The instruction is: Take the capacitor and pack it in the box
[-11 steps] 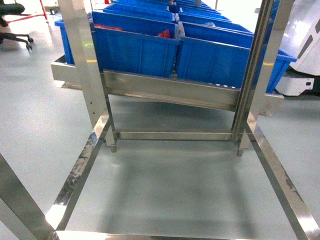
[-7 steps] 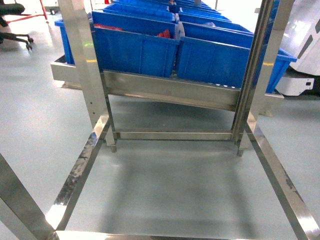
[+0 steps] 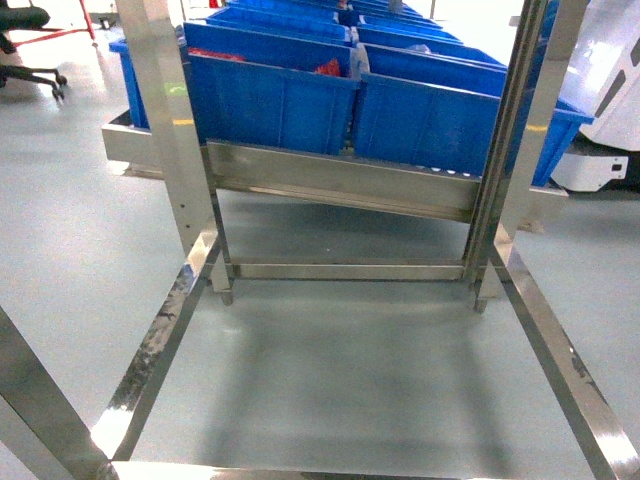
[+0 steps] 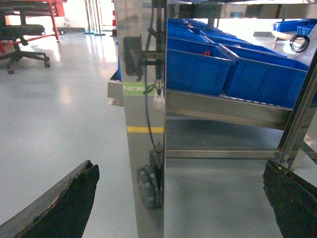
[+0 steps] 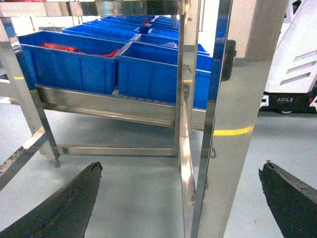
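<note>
Gaping wide and holding nothing, each pincer (image 4: pixel 181 198) (image 5: pixel 181 198) faces steel frame posts (image 4: pixel 143 124) before blue bins (image 3: pixel 275 100).

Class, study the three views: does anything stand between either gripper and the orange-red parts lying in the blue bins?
Yes. A steel upright fills the left wrist view ahead of the left gripper; another post stands ahead of the right gripper. The blue bins sit beyond, on the rack. The pink box is not visible.
</note>
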